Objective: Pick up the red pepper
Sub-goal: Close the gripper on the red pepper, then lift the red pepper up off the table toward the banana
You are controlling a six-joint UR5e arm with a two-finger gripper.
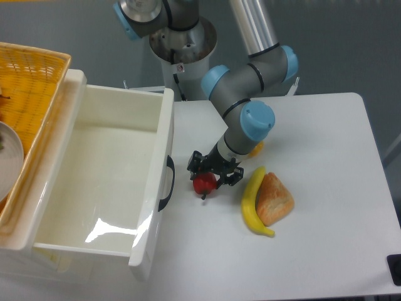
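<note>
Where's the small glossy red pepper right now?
The small glossy red pepper sits on the white table, directly under the black two-finger gripper, between the white drawer's dark handle and the yellow banana.

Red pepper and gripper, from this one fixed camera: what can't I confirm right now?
- Contact: the gripper covers the top of the red pepper; whether its fingers touch or squeeze it is too small to tell.
- Yellow pepper: mostly hidden behind the arm's wrist, only a sliver shows.
- Whether the red pepper has left the table: not clear from this high angle.
- Basket and plate: cut off by the left edge.
</note>
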